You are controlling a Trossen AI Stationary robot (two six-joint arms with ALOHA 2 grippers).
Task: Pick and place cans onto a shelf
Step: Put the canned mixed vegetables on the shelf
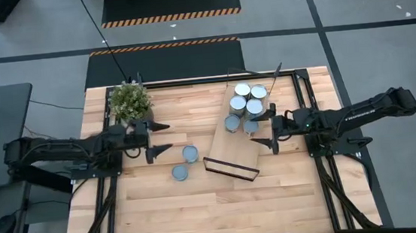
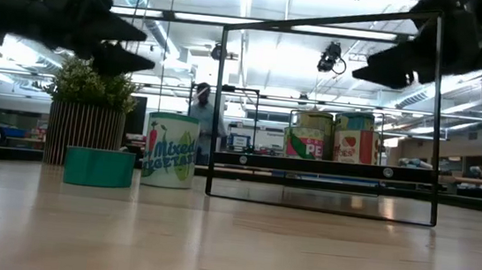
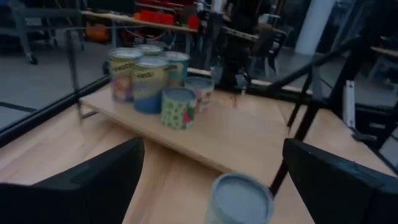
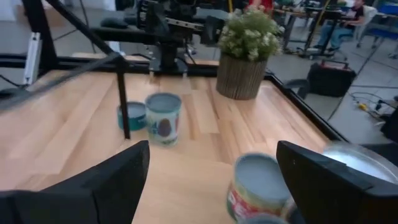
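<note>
Working left to right across the high view. Left gripper (image 1: 161,136) hovering above the table (image 1: 165,226), just beside the potted plant (image 1: 130,101); fingers spread wide, nothing between them. Same gripper seen raised at upper left in the low view (image 2: 134,43), clear of the tabletop.

Two cans lying off the shelf, near the left gripper: a taller can (image 1: 189,153) with a "Mixed Vegetables" label (image 2: 169,149), and a shorter teal can (image 1: 180,172) (image 2: 99,166) just beside it toward the front edge. Taller can's lid visible between the left fingers in the left wrist view (image 3: 239,198).

Shelf (image 1: 230,156) set diagonally at table centre, light wood, black rail at its near end. Cluster of cans (image 1: 246,105) grouped on its far end: six lids countable from above. Cluster also visible in the left wrist view (image 3: 155,78) and, partly, in the low view (image 2: 334,137).

Right gripper (image 1: 269,130) held just beside the shelf's right edge, near the cluster; fingers apart, empty. Appeared high at upper right in the low view (image 2: 389,71).
</note>
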